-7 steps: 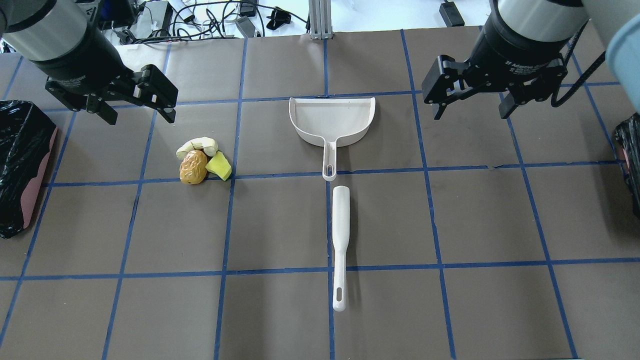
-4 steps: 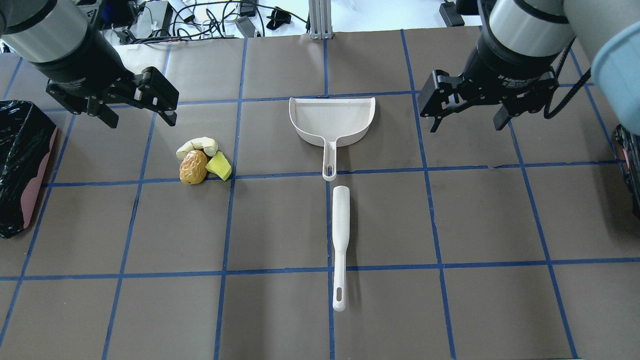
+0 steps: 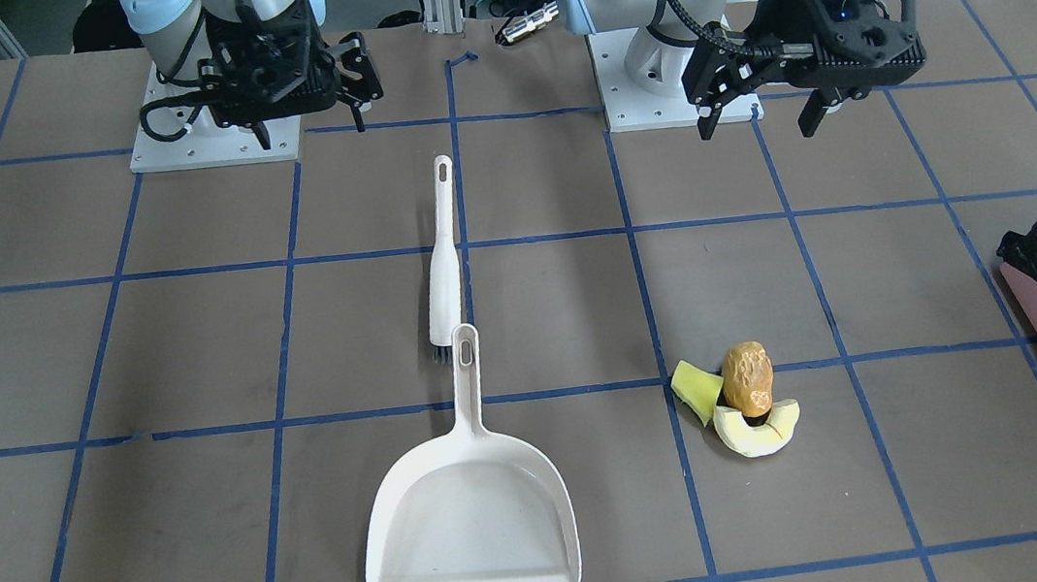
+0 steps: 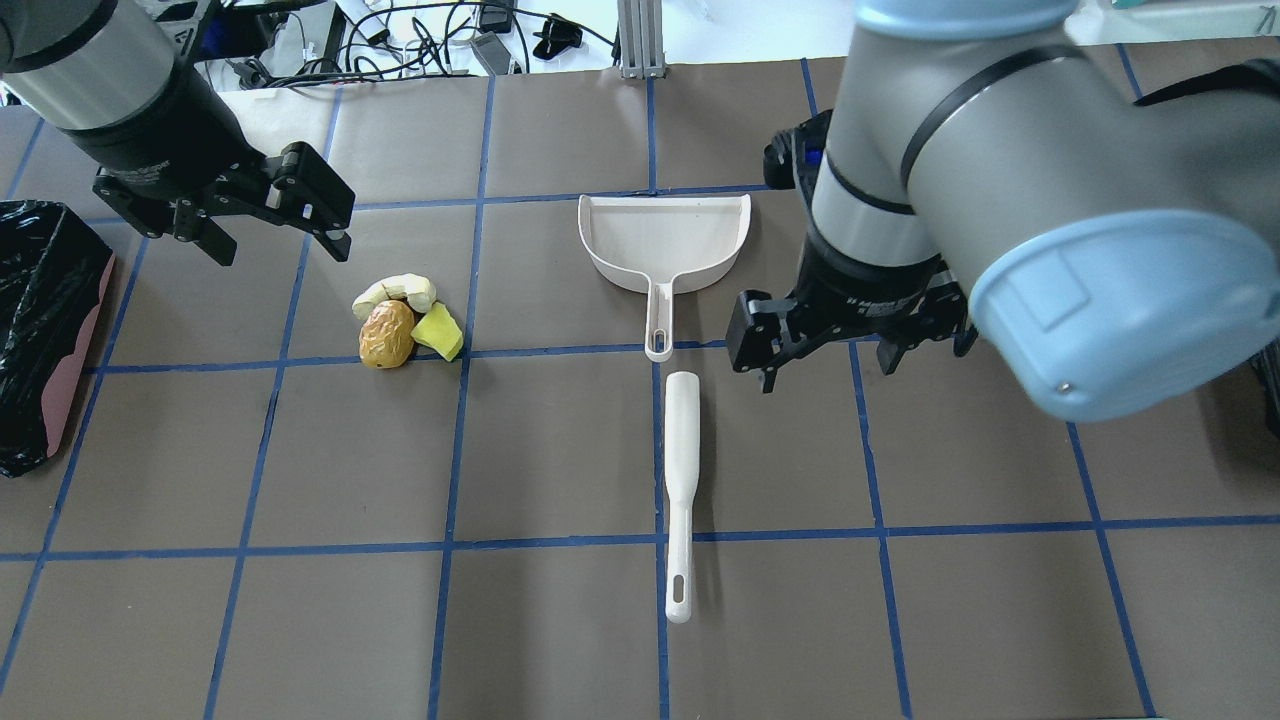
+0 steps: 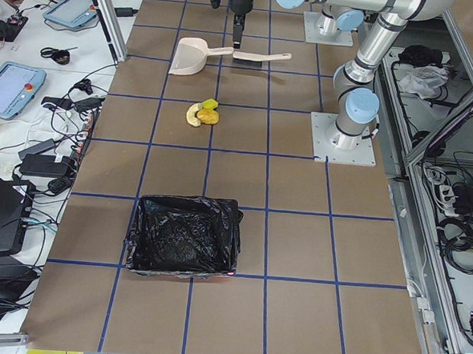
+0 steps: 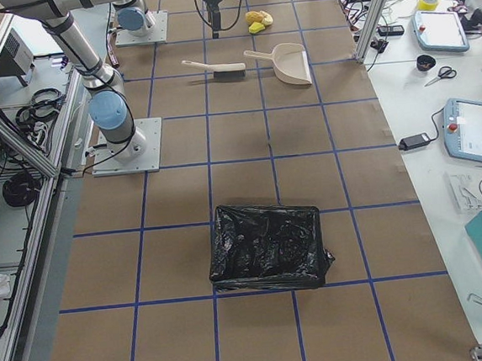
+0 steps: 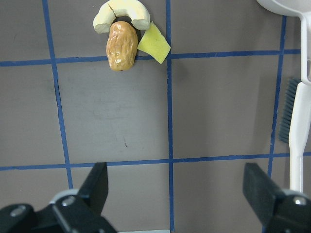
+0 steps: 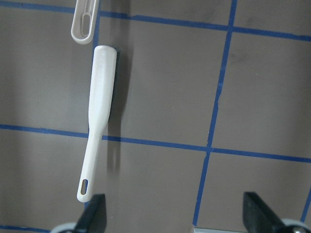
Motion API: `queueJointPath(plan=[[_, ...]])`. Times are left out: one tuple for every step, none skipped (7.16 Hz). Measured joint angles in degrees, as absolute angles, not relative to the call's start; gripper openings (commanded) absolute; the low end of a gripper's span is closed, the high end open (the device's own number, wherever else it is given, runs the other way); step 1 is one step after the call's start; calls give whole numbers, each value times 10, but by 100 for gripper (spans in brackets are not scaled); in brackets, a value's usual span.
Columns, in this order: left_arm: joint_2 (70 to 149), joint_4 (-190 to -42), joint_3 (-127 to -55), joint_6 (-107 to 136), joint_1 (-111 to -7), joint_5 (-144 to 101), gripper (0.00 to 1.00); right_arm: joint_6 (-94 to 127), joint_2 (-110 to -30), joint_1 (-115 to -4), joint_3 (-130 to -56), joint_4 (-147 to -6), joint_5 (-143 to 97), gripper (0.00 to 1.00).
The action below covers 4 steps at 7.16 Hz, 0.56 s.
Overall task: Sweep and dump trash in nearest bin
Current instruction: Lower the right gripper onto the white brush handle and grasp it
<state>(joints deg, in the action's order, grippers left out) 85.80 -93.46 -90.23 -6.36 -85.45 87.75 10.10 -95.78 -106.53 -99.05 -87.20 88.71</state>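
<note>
Trash point(image 4: 388, 334) heaped together, left gripper point(image 4: 280, 236) spread (empty), right gripper point(image 4: 828, 372) spread near brush point(image 4: 682, 470)

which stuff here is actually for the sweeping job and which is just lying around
For the job: brown lump, yellow-green wedge, rind slice, brush, dustpan, nearest bin.
Lying about: tablet, scissors, tape roll, cables.

**Smooth, shiny and wrinkly**

The dustpan point(image 4: 663, 235) and brush point(image 4: 682, 440) look like smooth white plastic. The bin point(image 4: 68, 375) has a shiny, crinkled black plastic bag point(image 4: 40, 290). The table point(image 4: 560, 450) is dull brown. The brown lump point(image 4: 386, 335) has wrinkled, shiny skin.
</note>
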Motion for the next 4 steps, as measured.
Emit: queueJointPath(plan=[[861, -933, -902, -64, -853, 878, 100, 162, -954, -1095, -1016, -891, 887, 100], [860, -933, -902, -64, -853, 879, 100, 235, -952, -1120, -1045, -920, 884, 100], [860, -933, -902, -64, -853, 879, 100, 294, -948, -1141, -1076, -956, 877, 100], [860, -932, -903, -64, -853, 879, 100, 323, -943, -1155, -1097, -985, 874, 100]])
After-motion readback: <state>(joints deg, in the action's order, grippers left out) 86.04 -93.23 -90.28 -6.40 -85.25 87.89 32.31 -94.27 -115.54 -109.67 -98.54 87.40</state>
